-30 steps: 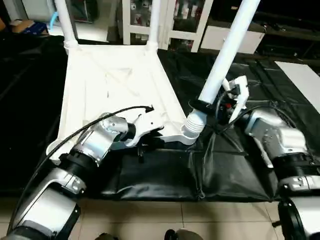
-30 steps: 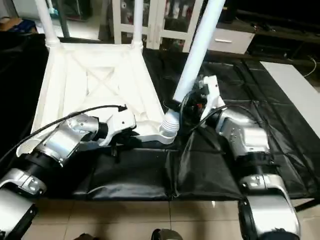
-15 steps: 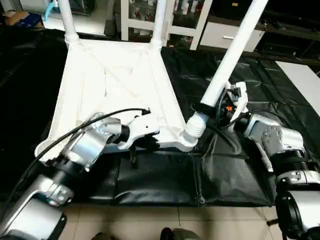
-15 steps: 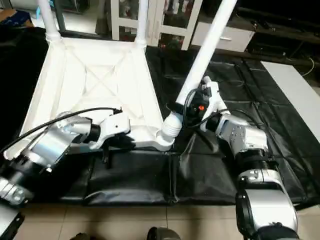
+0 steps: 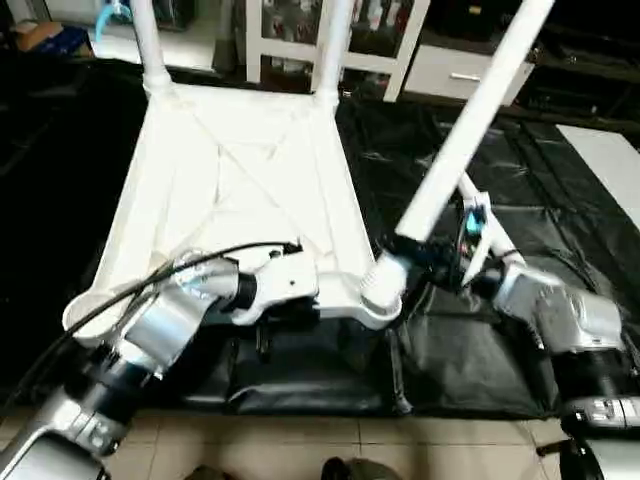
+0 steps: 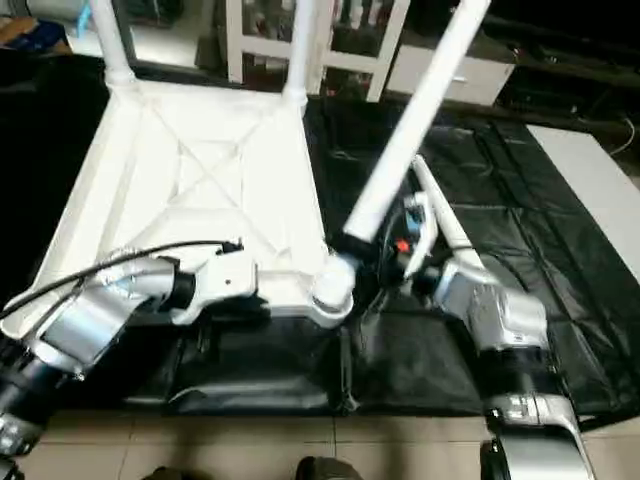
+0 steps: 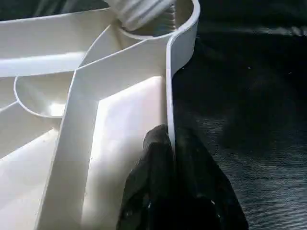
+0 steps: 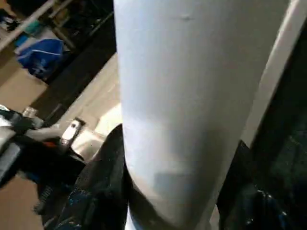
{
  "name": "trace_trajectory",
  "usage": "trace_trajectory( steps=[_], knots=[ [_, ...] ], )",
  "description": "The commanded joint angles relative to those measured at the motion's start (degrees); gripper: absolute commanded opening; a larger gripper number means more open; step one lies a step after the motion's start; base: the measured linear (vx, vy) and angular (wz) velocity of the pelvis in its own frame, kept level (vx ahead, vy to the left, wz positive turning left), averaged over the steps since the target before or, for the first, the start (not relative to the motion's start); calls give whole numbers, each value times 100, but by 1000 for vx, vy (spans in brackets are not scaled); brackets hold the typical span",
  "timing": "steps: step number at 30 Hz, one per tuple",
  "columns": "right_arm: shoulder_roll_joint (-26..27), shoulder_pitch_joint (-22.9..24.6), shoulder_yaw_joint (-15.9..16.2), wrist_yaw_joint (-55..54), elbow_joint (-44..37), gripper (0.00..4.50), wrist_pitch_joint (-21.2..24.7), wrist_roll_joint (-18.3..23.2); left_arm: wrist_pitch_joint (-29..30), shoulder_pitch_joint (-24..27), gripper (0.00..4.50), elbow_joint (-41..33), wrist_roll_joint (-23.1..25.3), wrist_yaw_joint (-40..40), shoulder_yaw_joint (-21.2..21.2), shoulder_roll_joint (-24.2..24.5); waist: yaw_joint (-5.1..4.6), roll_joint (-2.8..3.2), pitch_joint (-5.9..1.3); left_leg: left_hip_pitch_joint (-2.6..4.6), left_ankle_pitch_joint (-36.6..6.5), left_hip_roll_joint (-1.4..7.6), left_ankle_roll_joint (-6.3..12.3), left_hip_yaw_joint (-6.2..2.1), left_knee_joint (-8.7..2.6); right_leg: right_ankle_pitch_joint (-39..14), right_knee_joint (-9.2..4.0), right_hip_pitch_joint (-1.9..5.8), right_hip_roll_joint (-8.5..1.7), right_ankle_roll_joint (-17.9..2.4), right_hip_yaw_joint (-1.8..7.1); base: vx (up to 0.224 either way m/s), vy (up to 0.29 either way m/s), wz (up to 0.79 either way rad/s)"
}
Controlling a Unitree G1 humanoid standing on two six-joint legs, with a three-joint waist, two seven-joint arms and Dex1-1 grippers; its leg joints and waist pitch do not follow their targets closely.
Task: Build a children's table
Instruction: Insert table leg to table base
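i see the tabletop point(image 5: 240, 190) upside down on the black-covered worktop point(image 5: 560, 200), my left gripper point(image 7: 172, 143) pinched on its near rim, my right gripper point(image 5: 415, 250) clamping the tilted leg point(image 5: 460, 130) at the near-right socket point(image 5: 375, 290); white shelving point(image 5: 290, 40) stands behind.

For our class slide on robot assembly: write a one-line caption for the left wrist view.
Left gripper pinches the upturned tabletop's rim, near the corner socket holding a ribbed leg end.
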Motion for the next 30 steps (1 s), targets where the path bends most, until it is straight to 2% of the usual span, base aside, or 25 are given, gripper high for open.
trace_trajectory(
  steps=[1, 2, 3, 4, 5, 6, 8, 9, 10, 15, 18, 21, 23, 27, 30],
  knots=[
    [-118, 61, -89, -205, -304, 185, -133, -118, 201, 302, 0, 67, 224, -165, -511, 130, -10, 172, -339, 69, -1054, 128, 0, -40, -429, -1570, -415, 320, -223, -1118, 210, 0, 0, 0],
    [-120, 69, -89, -213, -322, 185, -127, -117, 200, 304, 0, 57, 226, -171, -511, 135, -20, 156, -346, 57, -1026, 121, 12, -42, -426, -1523, -406, 331, -218, -1113, 208, 0, 0, 0],
    [-155, 136, -31, -250, -452, 185, -133, -174, 201, 323, 0, -27, 227, -215, -500, 166, -12, 208, -346, 55, -995, 120, 9, -49, -430, -1461, -397, 338, -220, -1123, 209, 0, 0, 0],
    [-177, 167, 9, -256, -503, 185, -147, -213, 204, 333, 0, -64, 221, -229, -493, 176, -23, 198, -356, 47, -889, 112, 47, -38, -414, -1261, -381, 344, -209, -1152, 214, 0, 0, 0],
    [-197, 235, 75, -258, -588, 185, -175, -267, 209, 346, 0, -136, 218, -252, -498, 199, -10, 265, -359, 54, -819, 113, 74, -38, -416, -1104, -366, 345, -213, -1220, 214, 0, 0, 0],
    [-224, 317, 180, -258, -671, 185, -269, -376, 205, 363, 0, -202, 211, -269, -502, 217, -14, 261, -367, 48, -723, 112, 105, -31, -405, -888, -347, 358, -199, -1269, 210, 0, 0, 0],
    [-237, 358, 241, -238, -713, 185, -308, -423, 186, 368, 0, -215, 208, -277, -504, 221, -19, 247, -371, 48, -690, 103, 166, -19, -404, -793, -344, 366, -191, -1326, 211, 0, 0, 0],
    [-276, 447, 410, -211, -796, 185, -532, -624, 98, 370, 0, -219, 208, -293, -517, 220, -18, 250, -370, 43, -684, 108, 173, -24, -407, -798, -339, 366, -197, -1337, 210, 0, 0, 0],
    [-274, 500, 479, -185, -862, 184, -609, -682, 95, 375, 0, -230, 192, -303, -515, 214, -6, 299, -361, 51, -747, 112, 169, -23, -412, -858, -353, 359, -205, -1333, 211, 0, 0, 0],
    [-312, 780, 799, -96, -1139, 184, -928, -986, 197, 407, 0, -317, 161, -300, -519, 219, -19, 284, -341, 58, -1077, 120, 86, -33, -437, -1248, -401, 343, -200, -1216, 214, 0, 0, 0],
    [-292, 832, 820, -155, -1113, 184, -971, -1013, 250, 437, 0, -394, 144, -309, -524, 244, -30, 289, -329, 67, -1263, 122, 52, -45, -454, -1555, -439, 331, -205, -1137, 210, 0, 0, 0],
    [-184, 804, 684, -298, -967, 184, -935, -903, 274, 451, 0, -425, 129, -330, -513, 278, -51, 285, -324, 73, -1394, 125, 24, -59, -467, -1773, -461, 322, -211, -1077, 207, 0, 0, 0],
    [-100, 753, 519, -419, -744, 184, -923, -788, 243, 445, 0, -383, 130, -338, -501, 298, -76, 269, -328, 75, -1403, 122, 23, -65, -470, -1797, -466, 326, -215, -1066, 207, 0, 0, 0],
    [-96, 757, 466, -483, -534, 184, -1029, -829, 249, 444, 0, -381, 129, -340, -501, 307, -101, 281, -335, 88, -1411, 129, 15, -72, -477, -1768, -470, 326, -219, -1088, 203, 0, 0, 0],
    [-130, 1004, 532, -533, -529, 184, -1405, -1038, 277, 437, 0, -391, 121, -319, -494, 297, -105, 269, -354, 84, -1341, 132, 29, -69, -476, -1662, -463, 338, -224, -1096, 203, 0, 0, 0]
  ],
)
